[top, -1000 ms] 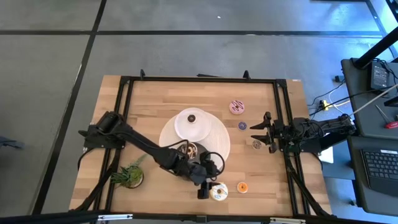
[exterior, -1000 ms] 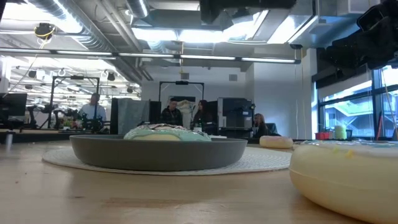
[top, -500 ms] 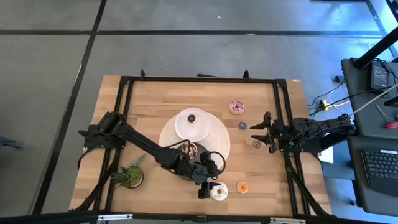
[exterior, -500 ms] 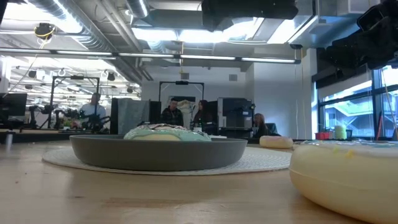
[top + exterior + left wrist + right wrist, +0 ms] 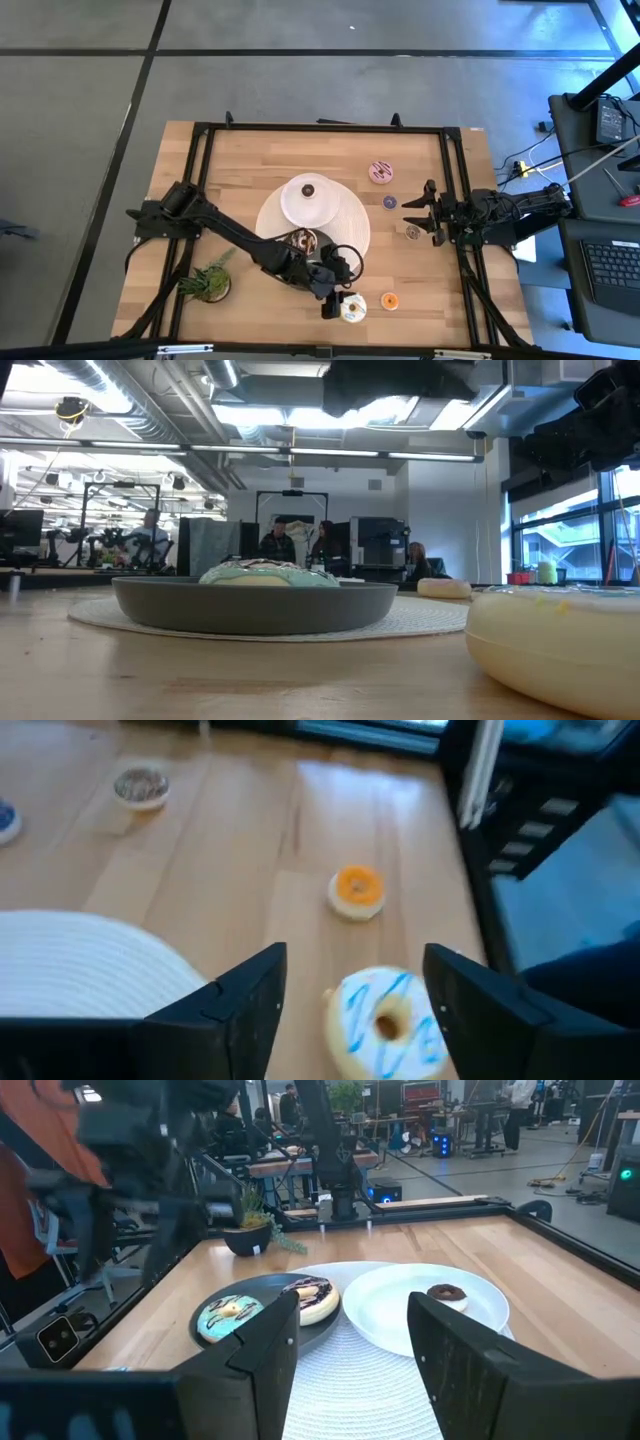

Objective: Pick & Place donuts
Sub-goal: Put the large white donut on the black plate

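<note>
One target mattered: the cream-iced toy donut with blue stripes (image 5: 385,1022) lay flat near the table's near edge, below and ahead of the part-open fingers of the left gripper (image 5: 352,1010), not yet pinched. A ring has no long axis, so any approach angle would do. The left arm was clearly nearer; the right gripper (image 5: 418,212) sat well apart at the right side, jaws apart, holding nothing. The small orange donut (image 5: 356,890) lay just beyond. The round white woven mat (image 5: 90,960) lay beside it on the bare wood tabletop (image 5: 250,840). Room behind: people at desks.
</note>
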Motion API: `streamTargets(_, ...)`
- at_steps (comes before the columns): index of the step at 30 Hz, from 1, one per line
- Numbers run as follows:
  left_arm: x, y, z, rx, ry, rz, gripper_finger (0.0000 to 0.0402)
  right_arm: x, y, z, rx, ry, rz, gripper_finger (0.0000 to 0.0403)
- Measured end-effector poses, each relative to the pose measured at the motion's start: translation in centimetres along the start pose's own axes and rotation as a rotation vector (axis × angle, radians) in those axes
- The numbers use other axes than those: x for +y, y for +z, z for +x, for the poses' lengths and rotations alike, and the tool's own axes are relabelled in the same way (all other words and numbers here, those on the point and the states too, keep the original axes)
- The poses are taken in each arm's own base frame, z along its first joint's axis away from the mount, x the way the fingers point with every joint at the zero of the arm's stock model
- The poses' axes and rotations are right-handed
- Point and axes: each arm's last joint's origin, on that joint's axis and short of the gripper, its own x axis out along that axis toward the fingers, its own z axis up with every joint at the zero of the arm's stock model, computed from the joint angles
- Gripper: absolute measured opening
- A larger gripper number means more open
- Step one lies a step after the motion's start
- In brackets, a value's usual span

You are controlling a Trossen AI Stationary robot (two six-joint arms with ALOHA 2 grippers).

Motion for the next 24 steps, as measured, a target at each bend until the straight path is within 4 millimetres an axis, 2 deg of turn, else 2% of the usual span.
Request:
streamTargets(13,0.5,-3.7,4.3,0.055,0.059,0.027,0.02,0.0,0.0,0.0,0.0,0.0,-0.003,0.0188)
streamTargets(18,0.2,-4.7,5.8,0.042,-0.009,0.012,0.0194,0.0,0.0,0.0,0.0,0.0,-0.004,0.0188)
streamTargets(24,-0.1,-7.0,7.3,0.093,-0.02,0.033,0.0186,0.0,0.0,0.0,0.0,0.0,-0.003,0.0188)
